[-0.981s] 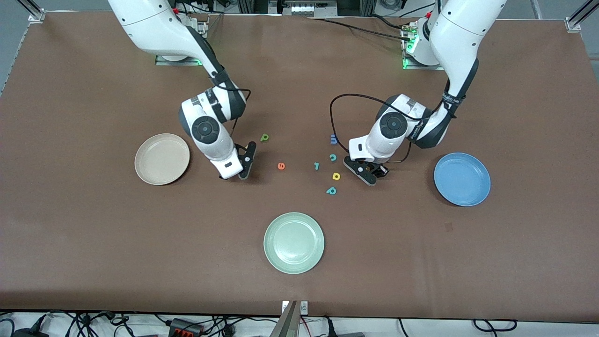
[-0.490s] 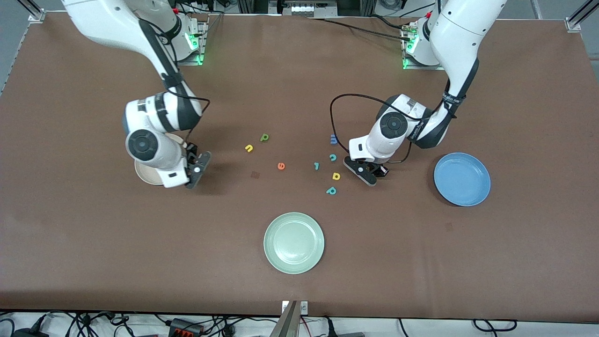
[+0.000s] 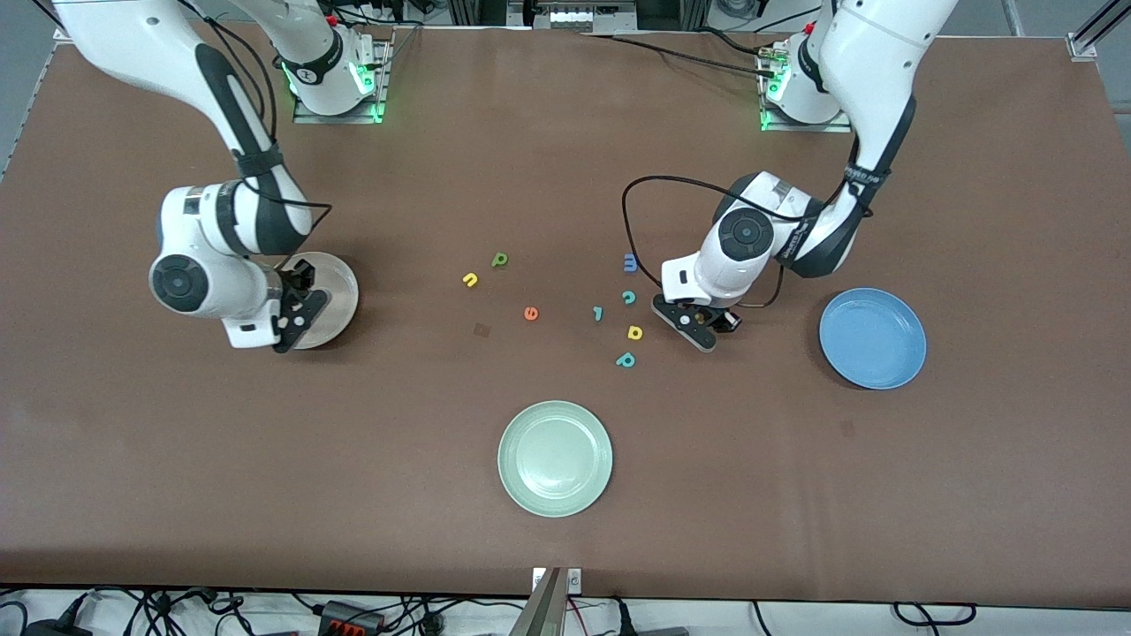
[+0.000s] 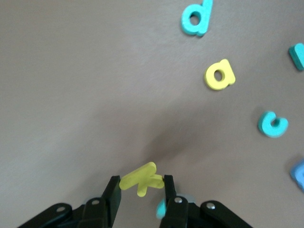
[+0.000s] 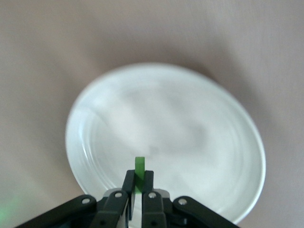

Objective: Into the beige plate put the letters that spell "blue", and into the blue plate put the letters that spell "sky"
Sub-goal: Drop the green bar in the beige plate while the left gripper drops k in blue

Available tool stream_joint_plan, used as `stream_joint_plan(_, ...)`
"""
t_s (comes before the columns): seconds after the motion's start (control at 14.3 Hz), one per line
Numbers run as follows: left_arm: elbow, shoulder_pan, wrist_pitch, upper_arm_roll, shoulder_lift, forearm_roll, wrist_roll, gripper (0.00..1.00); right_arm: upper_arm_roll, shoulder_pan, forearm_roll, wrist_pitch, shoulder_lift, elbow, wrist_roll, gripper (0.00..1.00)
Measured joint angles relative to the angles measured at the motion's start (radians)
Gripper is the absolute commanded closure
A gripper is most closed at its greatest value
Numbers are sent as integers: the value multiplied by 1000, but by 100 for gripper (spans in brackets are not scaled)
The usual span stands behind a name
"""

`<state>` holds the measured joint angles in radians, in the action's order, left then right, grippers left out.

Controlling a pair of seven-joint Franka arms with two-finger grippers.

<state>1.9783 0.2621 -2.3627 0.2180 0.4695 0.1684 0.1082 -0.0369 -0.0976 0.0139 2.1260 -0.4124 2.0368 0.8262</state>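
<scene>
Left gripper (image 4: 141,186) at the frame's lower edge, its two black fingers (image 4: 113,194) pinching a yellow k (image 4: 141,178) between them. The k lies crosswise in the grip, one arm poking out ahead of the fingertips, lifted clear of the brown table (image 4: 85,85); soft shadow on the cloth just ahead of it. A small teal scrap (image 4: 161,208) peeks out beside one finger, shape not readable. Out ahead of the fingers, well apart from the grip, loose letters lie flat: yellow loop-and-stem letter (image 4: 219,75), teal loop-and-stem letter (image 4: 195,18) farther out, teal c (image 4: 272,124) off to one side. Two more pieces cut by the frame edge: one teal (image 4: 297,55), one blue (image 4: 299,174).
</scene>
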Motion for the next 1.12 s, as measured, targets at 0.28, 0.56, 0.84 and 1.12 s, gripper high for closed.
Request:
stream_joint_plan(0.28,-123,-75,378,-8,-100,3,35,87,5,10,0,74,0,44,-1,0)
stream_joint_plan(0.56,-156,-246,437,-14,-76,71,49,87,32,1,-1,81,42,39,-119,0)
stream_joint_plan(0.84,-128,-371,331,-16,24,72,54,63,78,-61,-23,86,61,39,-413,0)
stream_joint_plan(1.12,-67,-408,202,-14,75,72,54,0,85,-143,-57,109,62,39,-744,0)
